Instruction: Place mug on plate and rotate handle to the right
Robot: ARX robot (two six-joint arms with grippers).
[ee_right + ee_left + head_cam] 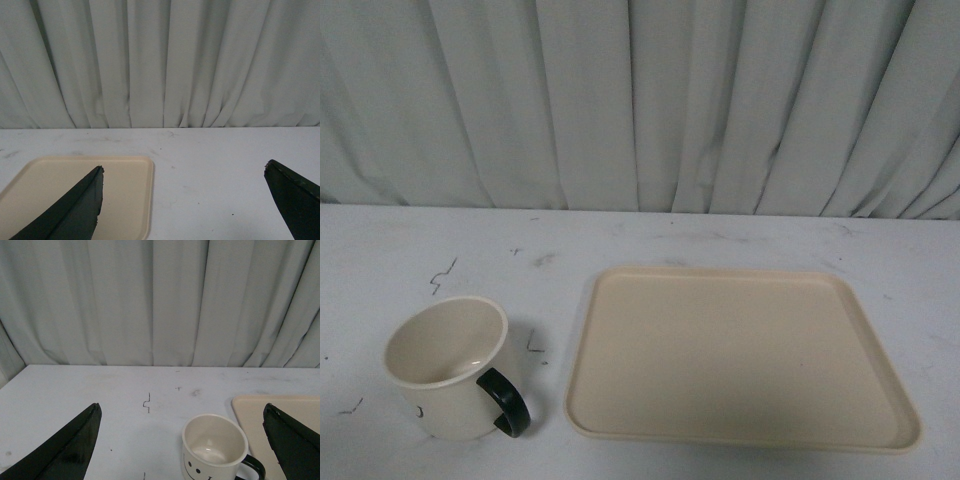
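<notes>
Grasp not begun: mug (pixel 445 365) on surface (pixel 620 240) beside plate (pixel 740 355) (handle (pixel 505 400) plateward). Left hand (pixel 181 409), right hand (pixel 185 167) spread wide, empty. Next, likely: grip mug.

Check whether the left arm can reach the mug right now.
Probably yes. The left gripper is open, and the mug stands upright just ahead of it, within the span of its fingers. Nothing lies between them. The plate sits off to the side, apart from the mug.

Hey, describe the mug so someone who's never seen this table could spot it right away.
Start at the white table in front of the grey curtain. Left of the beige plate stands a cream mug, open end up. Its black handle sets it apart.
</notes>
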